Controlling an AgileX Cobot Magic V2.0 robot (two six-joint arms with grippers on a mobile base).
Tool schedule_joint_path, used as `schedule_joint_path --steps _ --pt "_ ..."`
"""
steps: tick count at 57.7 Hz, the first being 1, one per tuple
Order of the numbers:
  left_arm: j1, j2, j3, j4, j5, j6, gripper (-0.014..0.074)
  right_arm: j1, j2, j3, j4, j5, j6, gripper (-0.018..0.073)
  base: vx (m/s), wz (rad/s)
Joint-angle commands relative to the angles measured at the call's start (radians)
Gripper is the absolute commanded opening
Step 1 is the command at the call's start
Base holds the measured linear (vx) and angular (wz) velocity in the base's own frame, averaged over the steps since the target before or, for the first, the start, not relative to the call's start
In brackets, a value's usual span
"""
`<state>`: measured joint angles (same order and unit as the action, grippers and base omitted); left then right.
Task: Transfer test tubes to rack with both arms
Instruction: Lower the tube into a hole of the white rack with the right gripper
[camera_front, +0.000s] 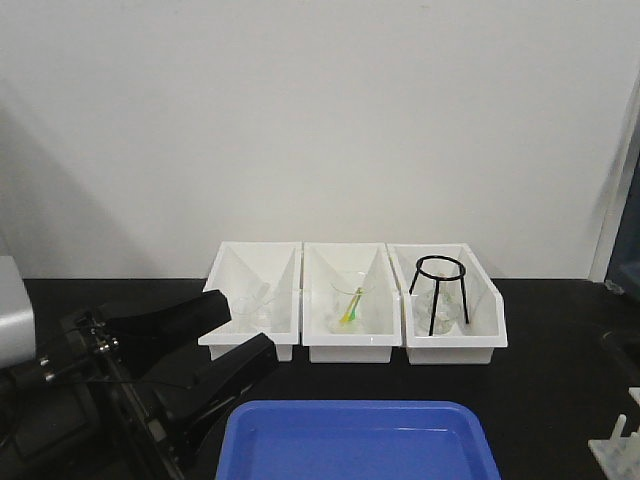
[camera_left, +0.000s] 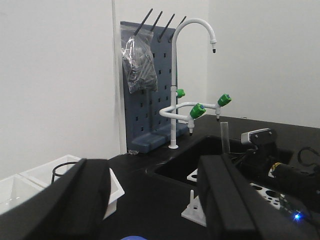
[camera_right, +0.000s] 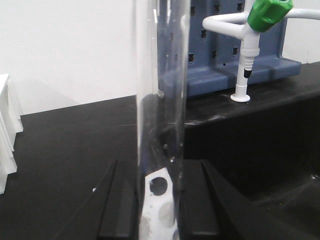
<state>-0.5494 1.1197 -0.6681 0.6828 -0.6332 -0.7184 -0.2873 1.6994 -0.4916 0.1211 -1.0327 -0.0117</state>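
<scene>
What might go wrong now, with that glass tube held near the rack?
The right gripper holds the tube upright above the rack. If it misses a hole, the glass may strike the plate and slip or crack. The sink lies close beside; a dropped tube might roll in.

The left gripper (camera_front: 245, 335) has two long black plastic fingers (camera_front: 170, 318), angular and wedge-shaped, with a faint gloss on their flat faces and bevelled edges. Behind them, at the lower left of the front view, a black bracket carries small pale screw heads (camera_front: 100, 345). Thin black cables (camera_front: 70, 375) run beside it, and a pale grey rounded housing (camera_front: 12, 310) fills the left edge. At the right of the left wrist view, the black right arm (camera_left: 285, 175) bears a silver-grey boxy camera module (camera_left: 257, 136), curled black cabling and a small blue indicator light (camera_left: 298, 216). The right gripper (camera_right: 159, 167) shows two matte black tapered pads (camera_right: 205, 200) with sharp straight edges.
</scene>
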Motion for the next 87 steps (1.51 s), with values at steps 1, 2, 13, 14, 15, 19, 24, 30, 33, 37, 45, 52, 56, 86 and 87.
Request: schedule_joint_path --steps 1,2,13,14,15,19,24,30,33,37,45,52,56,86,87 --pt "-0.008 -0.022 -0.030 -0.037 -0.059 0.003 0.0481 -0.005 -0.024 -0.022 -0.008 -0.086 -0.009 -0.0004 0.00 0.00" --pt "-0.008 -0.022 -0.030 -0.037 -0.059 0.003 0.0481 -0.005 0.001 -0.022 -0.008 -0.084 -0.009 -0.0004 0.00 0.00" --pt "-0.008 -0.022 -0.030 -0.037 -0.059 0.003 0.0481 -0.005 0.043 -0.022 -0.009 -0.084 -0.008 -0.0004 0.00 0.00" --pt "-0.008 -0.022 -0.030 -0.037 -0.059 0.003 0.0481 -0.005 0.046 -0.022 -0.009 -0.084 -0.008 -0.0004 0.00 0.00" --pt "-0.008 -0.022 -0.030 -0.037 -0.059 0.003 0.0481 -0.005 0.049 -0.022 -0.008 -0.084 -0.008 -0.0004 0.00 0.00" --pt "-0.008 -0.022 -0.030 -0.037 -0.059 0.003 0.0481 -0.005 0.058 -0.022 -0.008 -0.084 -0.008 -0.0004 0.00 0.00" --pt "-0.008 -0.022 -0.030 -0.037 -0.059 0.003 0.0481 -0.005 0.063 -0.022 -0.007 -0.081 -0.008 -0.0004 0.00 0.00" --pt "-0.008 -0.022 -0.030 -0.037 -0.059 0.003 0.0481 -0.005 0.069 -0.022 -0.007 -0.080 -0.008 -0.0004 0.00 0.00" --pt "-0.008 -0.022 -0.030 -0.037 -0.059 0.003 0.0481 -0.005 0.069 -0.022 -0.007 -0.085 -0.008 -0.0004 0.00 0.00" --pt "-0.008 -0.022 -0.030 -0.037 -0.059 0.003 0.0481 -0.005 0.069 -0.022 -0.007 -0.088 -0.008 -0.0004 0.00 0.00" --pt "-0.008 -0.022 -0.030 -0.037 -0.059 0.003 0.0481 -0.005 0.069 -0.022 -0.006 -0.093 -0.008 -0.0002 0.00 0.00" --pt "-0.008 -0.022 -0.030 -0.037 -0.059 0.003 0.0481 -0.005 0.069 -0.022 -0.006 -0.093 -0.008 0.0009 0.00 0.00" --pt "-0.008 -0.022 -0.030 -0.037 -0.059 0.003 0.0481 -0.005 0.069 -0.022 -0.006 -0.093 -0.008 0.0029 0.00 0.00" --pt "-0.008 -0.022 -0.030 -0.037 -0.059 0.003 0.0481 -0.005 0.069 -0.022 -0.007 -0.093 -0.008 0.0214 0.00 0.00" --pt "-0.008 -0.022 -0.030 -0.037 -0.059 0.003 0.0481 -0.005 0.069 -0.022 -0.007 -0.093 -0.008 0.0216 0.00 0.00"
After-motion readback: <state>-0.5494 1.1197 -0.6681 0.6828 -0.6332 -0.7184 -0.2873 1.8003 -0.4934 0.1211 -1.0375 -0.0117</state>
